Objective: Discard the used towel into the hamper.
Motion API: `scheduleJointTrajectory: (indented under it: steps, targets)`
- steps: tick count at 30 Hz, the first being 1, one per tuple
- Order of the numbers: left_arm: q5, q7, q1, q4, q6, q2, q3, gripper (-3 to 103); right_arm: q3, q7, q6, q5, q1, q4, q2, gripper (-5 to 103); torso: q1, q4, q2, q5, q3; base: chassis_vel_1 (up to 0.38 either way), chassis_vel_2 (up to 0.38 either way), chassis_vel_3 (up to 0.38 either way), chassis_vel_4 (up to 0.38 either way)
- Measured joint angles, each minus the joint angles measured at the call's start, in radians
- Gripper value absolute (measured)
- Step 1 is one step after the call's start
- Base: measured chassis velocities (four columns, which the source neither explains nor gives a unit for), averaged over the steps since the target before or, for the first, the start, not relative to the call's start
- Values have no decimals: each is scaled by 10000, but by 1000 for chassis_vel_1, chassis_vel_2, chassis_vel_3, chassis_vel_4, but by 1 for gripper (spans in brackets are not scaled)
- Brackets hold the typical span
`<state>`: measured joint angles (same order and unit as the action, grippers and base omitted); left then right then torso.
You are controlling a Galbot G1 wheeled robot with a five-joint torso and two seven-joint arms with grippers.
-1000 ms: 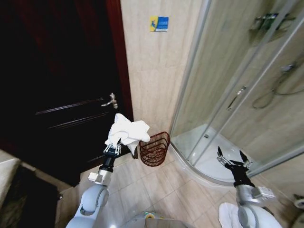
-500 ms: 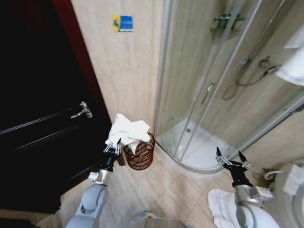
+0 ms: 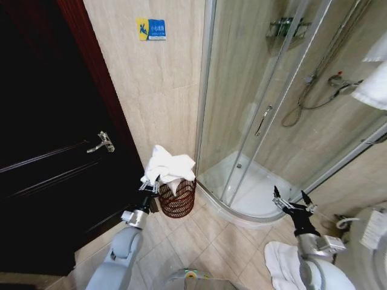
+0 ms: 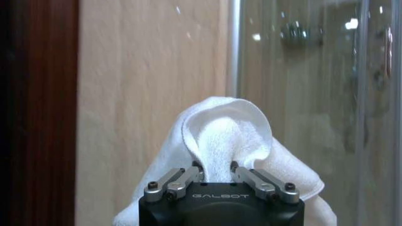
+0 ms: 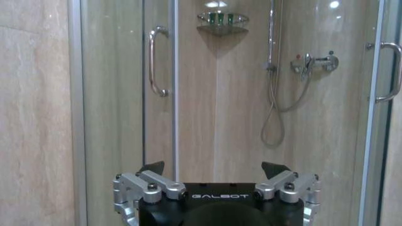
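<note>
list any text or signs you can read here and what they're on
"GALBOT": on the left gripper body, which is shut on the towel.
"GALBOT": on the right gripper body, open, facing the shower door.
Wall sign, yellow and blue: its characters are too small to read.

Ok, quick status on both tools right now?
Left tool: shut on the white towel, held above the hamper.
Right tool: open, holding nothing, in front of the shower enclosure.
</note>
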<state>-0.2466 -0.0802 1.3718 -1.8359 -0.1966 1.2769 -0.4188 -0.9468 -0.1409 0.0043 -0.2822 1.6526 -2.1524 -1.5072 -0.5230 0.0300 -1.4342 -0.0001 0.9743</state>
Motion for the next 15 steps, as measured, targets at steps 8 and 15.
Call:
scheduleJointTrajectory:
  steps: [8,15]
  targets:
    - [-229,571,-2042,1936,755,-244,1295,15,-23,35,-145,352,-52,88,-178,100,0,-2,0,0,1,0,0,0,0]
    - [-247,694,-4288,4389,500,-172,2535,15,-35,202,-721,634,-61,-261,-341,100,-1,3,1,1,1,0,0,0,0]
